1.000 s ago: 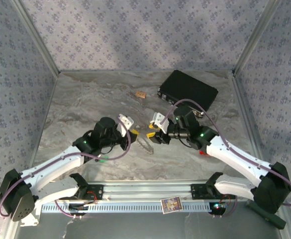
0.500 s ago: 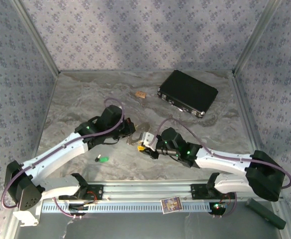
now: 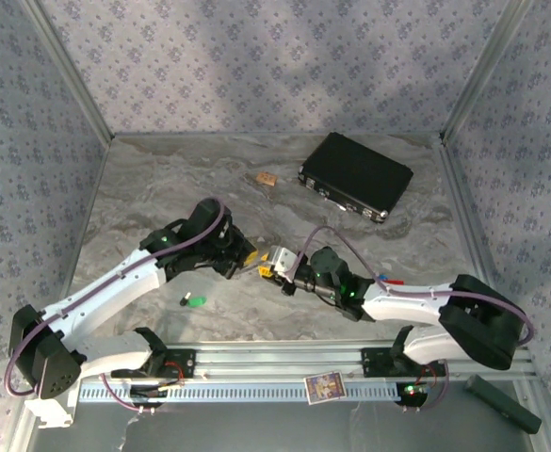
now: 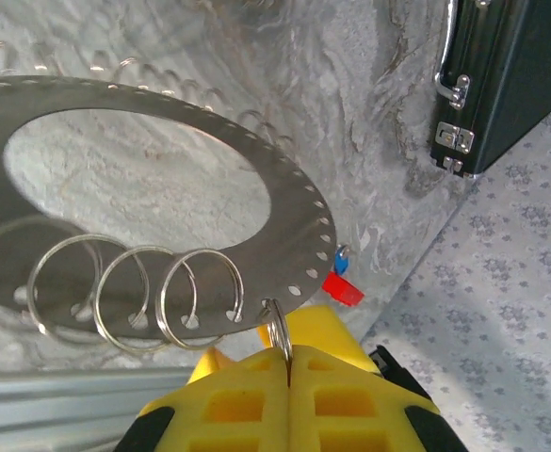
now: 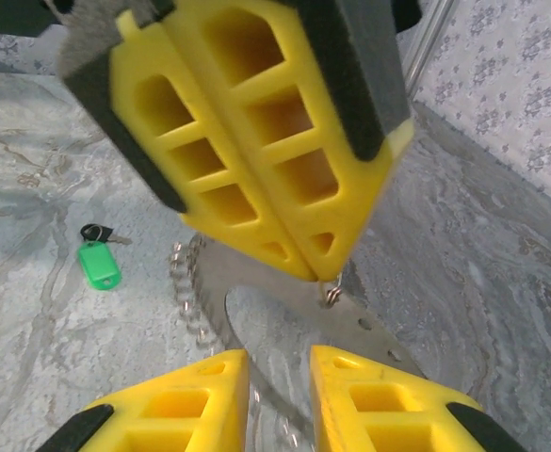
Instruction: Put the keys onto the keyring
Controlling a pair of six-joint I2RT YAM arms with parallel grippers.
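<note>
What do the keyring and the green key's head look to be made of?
Keyring: metal, apparently brushed steel; it is silvery-grey and thin, with a dull sheen and punched holes along the rim. Green key head: probably plastic, from its uniform bright colour, smooth surface and rounded corners.

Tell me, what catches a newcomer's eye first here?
The flat, silvery perforated metal keyring at the middle of the grey marbled table, a small wire loop on its rim pinched by the left arm's yellow fingers. The right arm's yellow fingers stand parted just opposite. A green-headed key lies loose near the left arm.
</note>
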